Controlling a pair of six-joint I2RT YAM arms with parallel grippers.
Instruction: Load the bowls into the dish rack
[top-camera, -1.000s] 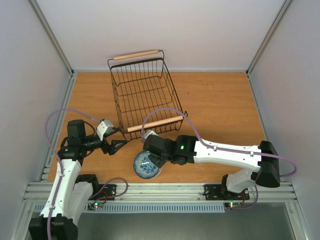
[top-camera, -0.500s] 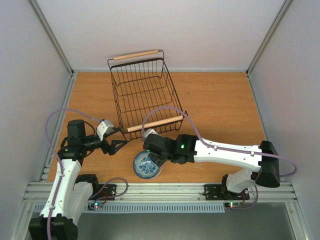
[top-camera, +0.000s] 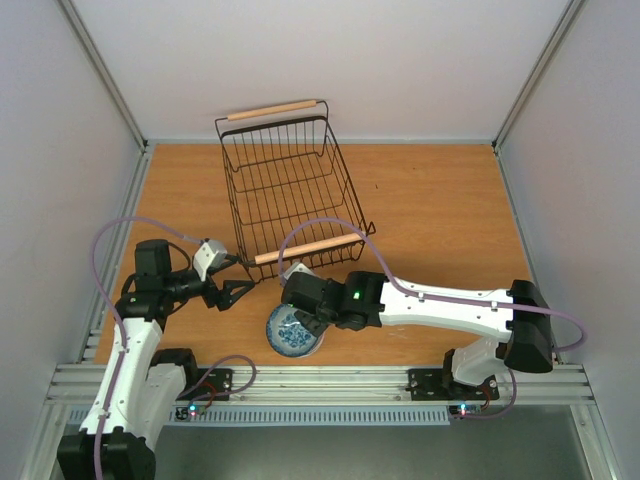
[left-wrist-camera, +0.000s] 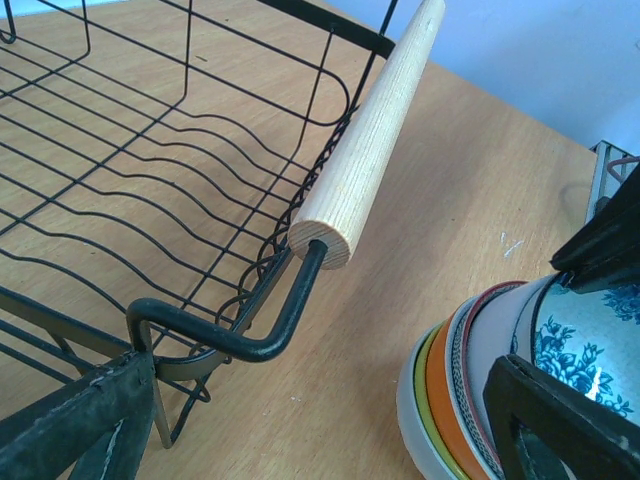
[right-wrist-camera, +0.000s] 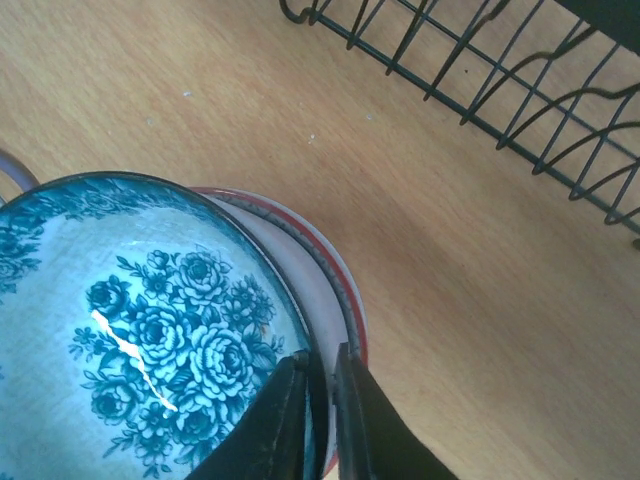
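Note:
A stack of bowls (top-camera: 293, 332) sits on the table near the front edge, just in front of the dish rack (top-camera: 243, 215). The blue-and-white bowl (right-wrist-camera: 150, 330) is on top, sitting off-centre over a white bowl with a red rim (right-wrist-camera: 335, 285). My right gripper (right-wrist-camera: 325, 365) is shut on the blue-and-white bowl's rim, one finger inside and one outside. Orange, yellow-green and pale bowl rims (left-wrist-camera: 450, 400) show lower in the stack. My left gripper (left-wrist-camera: 315, 400) stands open and empty between the rack's near corner and the stack.
The rack is empty, a black wire basket with its near wooden handle (left-wrist-camera: 370, 140) just ahead of my left fingers. Its wires (right-wrist-camera: 500, 90) pass close beyond the stack. Grey walls enclose the table on three sides.
My right arm has shifted slightly to the left with the blue-and-white bowl in its grip. The left arm has stayed where it was.

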